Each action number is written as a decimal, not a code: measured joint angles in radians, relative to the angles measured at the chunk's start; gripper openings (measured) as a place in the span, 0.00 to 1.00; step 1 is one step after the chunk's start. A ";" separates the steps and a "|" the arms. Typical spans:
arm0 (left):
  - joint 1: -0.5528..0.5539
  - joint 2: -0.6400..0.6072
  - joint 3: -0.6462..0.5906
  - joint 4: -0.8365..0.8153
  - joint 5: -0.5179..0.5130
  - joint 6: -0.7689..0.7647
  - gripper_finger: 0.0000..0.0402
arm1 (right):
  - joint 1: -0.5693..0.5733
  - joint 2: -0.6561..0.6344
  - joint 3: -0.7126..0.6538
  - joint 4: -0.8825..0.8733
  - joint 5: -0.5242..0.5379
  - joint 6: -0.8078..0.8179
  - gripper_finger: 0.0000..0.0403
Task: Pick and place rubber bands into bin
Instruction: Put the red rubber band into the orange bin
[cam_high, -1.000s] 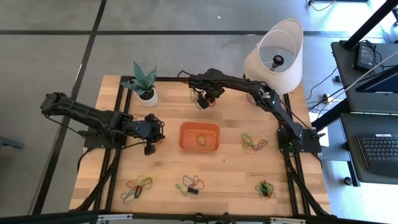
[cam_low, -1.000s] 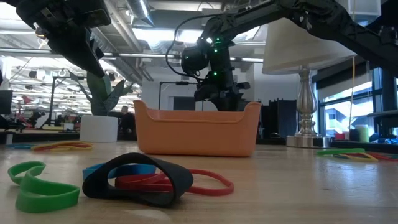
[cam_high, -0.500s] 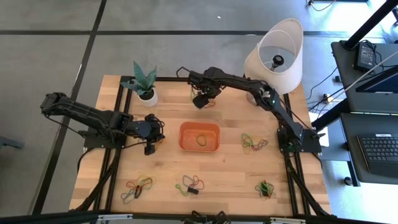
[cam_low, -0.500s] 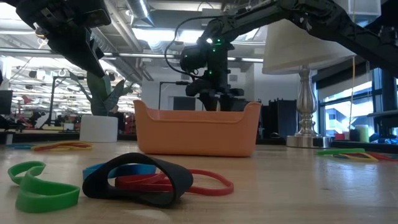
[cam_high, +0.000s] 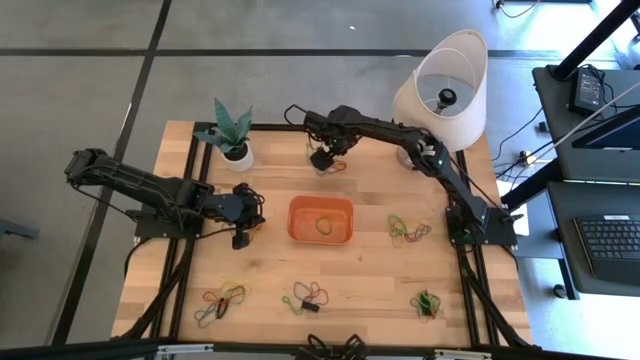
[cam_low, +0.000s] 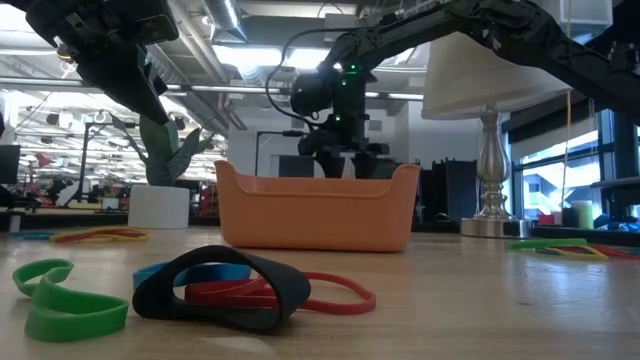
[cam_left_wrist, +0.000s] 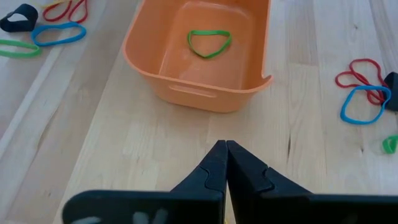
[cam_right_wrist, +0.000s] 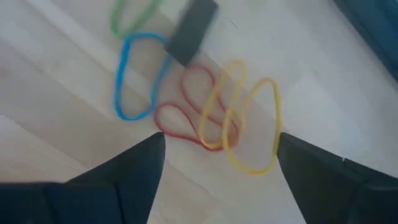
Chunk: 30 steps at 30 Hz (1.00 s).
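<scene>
Overhead, right tool spread above rubber bands near table's far edge.

The bin sits at the table's centre with one rubber band in it. The plant pot stands at ten o'clock, the lamp at one o'clock, band clusters at three, four, six and seven o'clock.

One bin, one green band inside, six band clusters on table, one lamp, one plant
</scene>
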 joint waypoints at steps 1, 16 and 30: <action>0.000 0.000 0.000 0.000 -0.001 0.000 0.01 | 0.000 0.000 0.000 0.019 -0.037 -0.015 0.76; 0.000 0.000 0.000 0.000 -0.013 0.002 0.01 | 0.010 0.002 0.000 0.023 -0.155 -0.111 0.68; 0.001 0.000 0.000 0.000 -0.028 -0.013 0.00 | 0.024 0.001 0.001 0.073 -0.126 -0.074 0.62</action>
